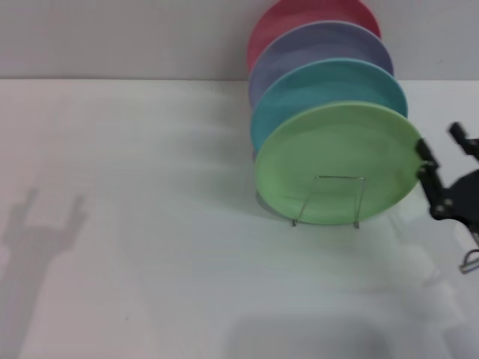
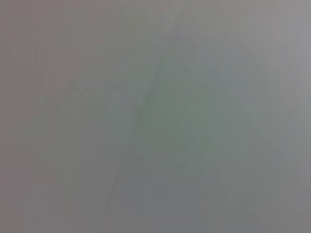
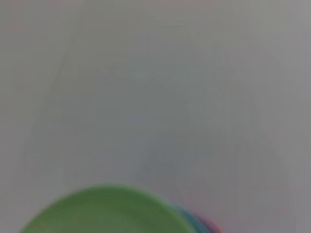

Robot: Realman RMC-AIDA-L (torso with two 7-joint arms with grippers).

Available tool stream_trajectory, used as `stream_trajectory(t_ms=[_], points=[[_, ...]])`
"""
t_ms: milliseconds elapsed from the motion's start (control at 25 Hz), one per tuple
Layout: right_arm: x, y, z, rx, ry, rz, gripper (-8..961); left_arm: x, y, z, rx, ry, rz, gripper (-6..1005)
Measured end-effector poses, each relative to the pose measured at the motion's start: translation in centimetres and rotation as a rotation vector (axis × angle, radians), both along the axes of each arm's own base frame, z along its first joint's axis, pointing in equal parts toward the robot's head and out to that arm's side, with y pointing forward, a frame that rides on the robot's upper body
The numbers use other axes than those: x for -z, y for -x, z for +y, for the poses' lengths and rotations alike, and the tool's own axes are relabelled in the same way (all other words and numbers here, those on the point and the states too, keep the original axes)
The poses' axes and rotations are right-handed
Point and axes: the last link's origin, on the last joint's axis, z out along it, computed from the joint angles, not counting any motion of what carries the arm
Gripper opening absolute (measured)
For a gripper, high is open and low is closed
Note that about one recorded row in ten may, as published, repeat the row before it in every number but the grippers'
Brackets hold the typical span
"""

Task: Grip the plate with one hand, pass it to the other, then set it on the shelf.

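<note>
Bare white table (image 1: 150,247) fills the head view's foreground; beyond, the light green plate (image 1: 337,161) stands upright in the wire rack (image 1: 329,200), foremost of four. Right gripper (image 1: 438,168) touches its rim, jaws spread: placing looks done, retreat next. Left wrist view: nothing. Right wrist view: plate edge.

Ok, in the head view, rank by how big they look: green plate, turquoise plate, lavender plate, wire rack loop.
1. Green plate, nearest and fully visible.
2. and 3. Turquoise plate and lavender plate: mostly hidden, in that order; turquoise is nearer.
4. Wire rack loop, clearly smallest.
</note>
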Motion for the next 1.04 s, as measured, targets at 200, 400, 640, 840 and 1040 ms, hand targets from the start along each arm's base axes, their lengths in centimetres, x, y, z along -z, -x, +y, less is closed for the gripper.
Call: stream_trajectory(t_ms=[200, 400, 640, 840, 1040], points=[[-2.9, -0.8, -2.9, -0.010, -0.127, 0.197, 425, -0.3, 0.3, 0.0, 0.002, -0.007, 0.027, 840], [-6.0, -3.3, -2.4, 0.049, -0.139, 0.386, 424, 0.2, 0.5, 1.2, -0.030, 0.022, 0.088, 840], [-8.0, -4.6, 0.4, 0.088, -0.056, 0.487, 473, 1.8, 0.5, 3.2, -0.113, 0.047, 0.237, 840], [-8.7, -5.3, 1.9, 0.148, -0.105, 0.495, 633, 3.3, 0.2, 4.6, -0.185, 0.058, 0.331, 840], [-9.0, -5.4, 2.6, 0.167, -0.116, 0.481, 718, 4.1, 0.8, 6.5, -0.278, 0.113, 0.365, 840]])
